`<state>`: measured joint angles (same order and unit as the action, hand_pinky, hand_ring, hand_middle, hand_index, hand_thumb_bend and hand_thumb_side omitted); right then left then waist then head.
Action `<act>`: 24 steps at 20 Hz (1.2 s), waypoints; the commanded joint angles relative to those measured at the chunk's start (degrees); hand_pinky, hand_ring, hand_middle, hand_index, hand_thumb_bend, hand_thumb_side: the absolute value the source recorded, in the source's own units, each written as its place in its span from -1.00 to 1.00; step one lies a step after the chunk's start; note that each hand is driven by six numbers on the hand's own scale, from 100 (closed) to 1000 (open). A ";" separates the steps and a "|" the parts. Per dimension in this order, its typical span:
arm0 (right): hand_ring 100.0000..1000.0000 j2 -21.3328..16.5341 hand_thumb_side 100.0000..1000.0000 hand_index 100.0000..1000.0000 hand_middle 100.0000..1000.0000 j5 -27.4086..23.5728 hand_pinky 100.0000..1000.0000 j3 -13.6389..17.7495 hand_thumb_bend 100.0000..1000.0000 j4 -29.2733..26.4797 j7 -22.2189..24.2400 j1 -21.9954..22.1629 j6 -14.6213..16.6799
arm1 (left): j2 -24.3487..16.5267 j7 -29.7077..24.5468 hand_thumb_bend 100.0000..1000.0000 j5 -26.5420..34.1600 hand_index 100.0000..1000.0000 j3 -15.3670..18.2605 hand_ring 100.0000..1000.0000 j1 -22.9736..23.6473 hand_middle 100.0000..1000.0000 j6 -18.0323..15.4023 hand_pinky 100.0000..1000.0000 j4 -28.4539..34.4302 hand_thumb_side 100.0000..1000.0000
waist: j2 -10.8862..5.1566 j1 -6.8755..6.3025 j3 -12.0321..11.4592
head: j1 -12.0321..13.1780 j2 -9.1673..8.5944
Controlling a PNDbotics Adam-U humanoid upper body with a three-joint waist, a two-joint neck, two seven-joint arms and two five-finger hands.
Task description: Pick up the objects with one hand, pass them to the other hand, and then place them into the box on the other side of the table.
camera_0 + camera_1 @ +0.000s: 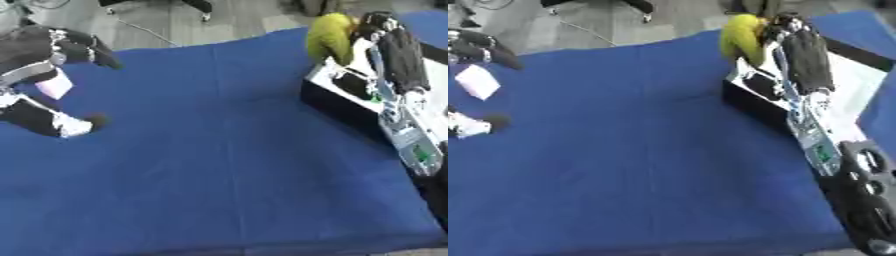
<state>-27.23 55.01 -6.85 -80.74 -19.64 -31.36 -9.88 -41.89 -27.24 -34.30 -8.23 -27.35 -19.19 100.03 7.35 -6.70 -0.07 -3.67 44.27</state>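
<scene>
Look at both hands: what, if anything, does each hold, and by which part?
The right hand holds a yellow object over the box, gripping its right side. The left hand shows nothing clearly in its fingers.

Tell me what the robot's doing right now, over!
Right hand curled round yellow object, above the box. Left hand at table's left edge, fingers unclear. Nothing blocking the box.

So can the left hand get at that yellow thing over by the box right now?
Probably not. The left hand sits at the table's far left edge, and the yellow object is across the blue table, over the box, already at the right hand.
</scene>
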 commanded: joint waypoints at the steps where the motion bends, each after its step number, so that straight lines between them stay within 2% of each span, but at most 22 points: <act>1: 0.72 -2.94 -0.93 0.70 0.44 3.37 0.62 1.18 -1.00 4.34 4.31 -2.32 -6.53 | -0.85 2.71 -0.54 -4.61 0.60 1.86 0.30 0.48 0.35 0.59 0.51 -3.84 -0.36 | -0.94 0.34 -0.20 | -0.77 -0.15; 3: 0.76 -3.95 -1.00 0.90 0.56 6.85 0.68 1.54 -1.00 4.44 10.10 -2.88 -7.58 | -0.40 4.22 -0.53 -6.62 0.60 2.51 0.31 1.10 0.35 0.74 0.51 -6.56 -0.36 | -0.95 0.41 -0.23 | -0.97 -0.15; 6: 0.77 -4.74 -1.00 1.00 0.62 12.24 0.69 2.95 -1.00 1.79 16.44 -3.06 -7.81 | -0.02 5.71 -0.56 -8.56 0.60 3.56 0.30 1.81 0.34 1.33 0.50 -10.19 -0.33 | -0.99 0.48 -0.13 | -1.13 -0.15; 9: 0.76 -4.54 -1.00 1.00 0.60 15.36 0.69 4.35 -1.00 -3.22 17.96 -2.28 -7.86 | 0.12 6.75 -0.58 -9.35 0.60 4.34 0.30 2.15 0.34 1.74 0.50 -12.72 -0.33 | -0.99 0.52 -0.02 | -1.02 -0.15; 11: 0.74 -3.87 -1.00 0.98 0.56 15.81 0.68 4.37 -1.00 -8.81 16.51 -0.90 -6.62 | 0.03 7.53 -0.57 -9.71 0.60 4.99 0.30 2.00 0.33 2.17 0.50 -13.99 -0.37 | -0.95 0.54 0.09 | -0.53 -0.15; 14: 0.74 -1.68 -1.00 0.96 0.54 13.02 0.68 2.58 -1.00 -18.95 14.52 2.13 -1.57 | -0.01 9.06 -0.62 -10.11 0.60 6.00 0.29 0.86 0.32 3.53 0.49 -16.77 -0.40 | -0.89 0.52 0.34 | 1.31 -0.15; 15: 0.74 -0.72 -1.00 0.96 0.54 11.70 0.68 1.60 -1.00 -22.28 14.59 3.13 0.73 | 0.10 9.64 -0.71 -9.74 0.59 6.41 0.28 0.21 0.32 4.30 0.48 -18.33 -0.39 | -0.87 0.52 0.42 | 2.25 -0.15; 18: 0.73 2.62 -1.00 0.94 0.52 7.58 0.68 -1.87 -1.00 -31.04 16.04 5.60 7.42 | 0.33 12.22 -0.86 -7.90 0.60 7.70 0.28 -3.07 0.31 7.71 0.46 -24.68 -0.39 | -0.77 0.61 0.75 | 6.30 -0.15; 19: 0.72 3.68 -1.00 0.93 0.50 6.26 0.68 -2.98 -1.00 -32.47 16.46 6.10 9.27 | 0.47 13.31 -0.92 -7.36 0.60 8.02 0.28 -4.50 0.32 8.89 0.45 -27.09 -0.36 | -0.68 0.68 0.87 | 7.84 -0.15; 23: 0.71 6.76 -1.00 0.92 0.46 1.67 0.66 -7.38 -1.00 -33.78 16.92 7.35 15.26 | 0.63 18.13 -0.92 -7.04 0.63 8.67 0.34 -10.77 0.36 12.14 0.46 -36.59 -0.26 | 0.12 1.29 1.54 | 14.36 -0.15; 24: 0.70 7.22 -1.00 0.92 0.45 0.72 0.66 -8.41 -1.00 -33.82 17.04 7.58 16.24 | 0.56 19.32 -0.88 -7.55 0.64 8.80 0.36 -12.28 0.38 12.60 0.47 -38.76 -0.16 | 0.50 1.51 1.74 | 15.75 -0.15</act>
<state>-20.29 57.14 -14.29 -113.02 -2.70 -23.21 4.78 -39.79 -9.38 -41.79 -0.42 -38.43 -7.32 63.21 8.69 -5.21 1.81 10.27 44.27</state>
